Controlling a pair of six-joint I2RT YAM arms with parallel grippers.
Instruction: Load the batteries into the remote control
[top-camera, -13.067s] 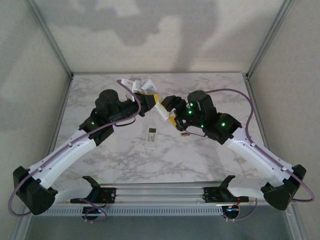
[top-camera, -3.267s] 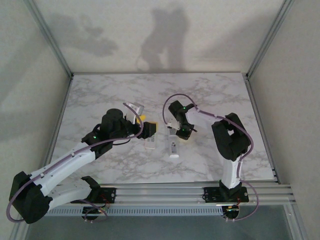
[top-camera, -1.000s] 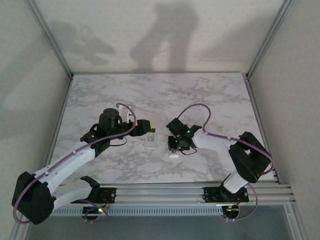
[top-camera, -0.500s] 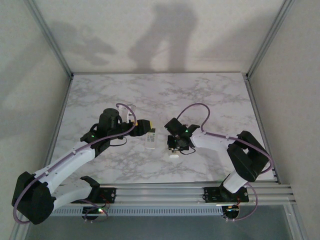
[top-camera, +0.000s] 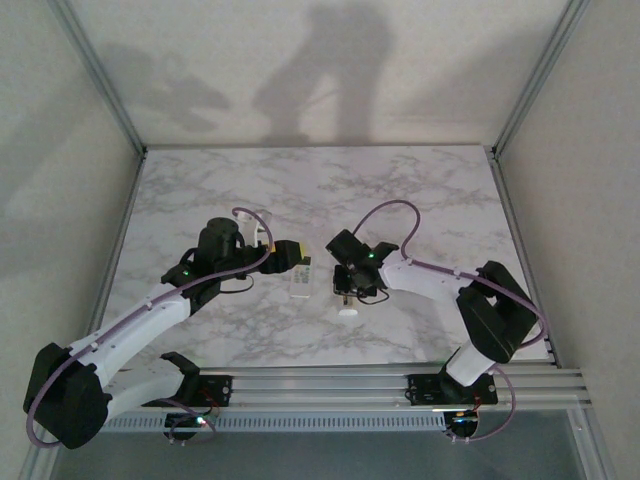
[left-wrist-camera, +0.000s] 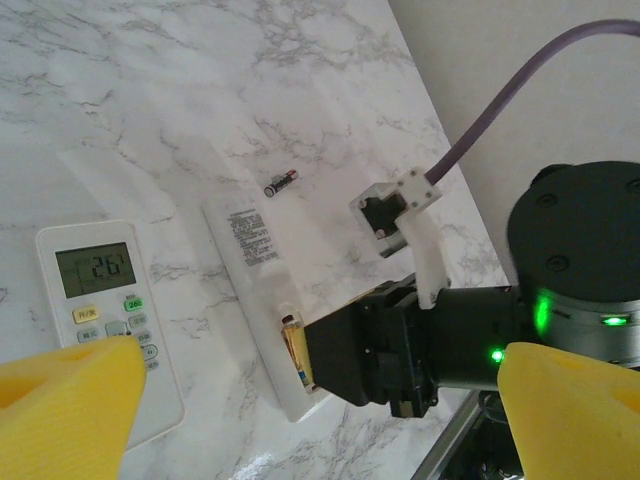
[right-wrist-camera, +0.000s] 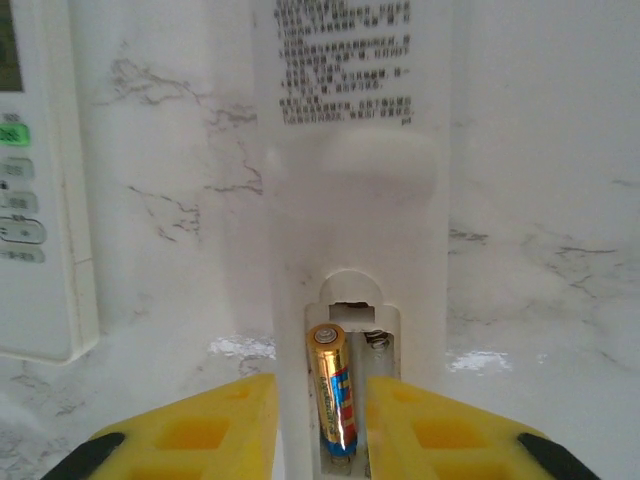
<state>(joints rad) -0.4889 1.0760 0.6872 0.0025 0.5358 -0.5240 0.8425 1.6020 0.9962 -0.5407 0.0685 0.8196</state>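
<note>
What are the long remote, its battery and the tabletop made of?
The remote control looks like matte white moulded plastic: soft sheen, printed text on its back. The battery seems metal in a glossy printed wrap; its tip glints. The table shows grey marble veining, maybe stone, maybe laminate.

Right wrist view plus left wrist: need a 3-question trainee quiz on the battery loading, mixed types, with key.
1. True or false: both slots in the open compartment of the remote control hold a battery.
2. The loose battery lies on: A) the table; B) the remote control; C) the open compartment.
3. Fill in: the remote control lies with its ___ side up.
Key: 1 false: only the seated battery is in, and the slot beside it shows a bare spring. 2 A. 3 back.
</note>
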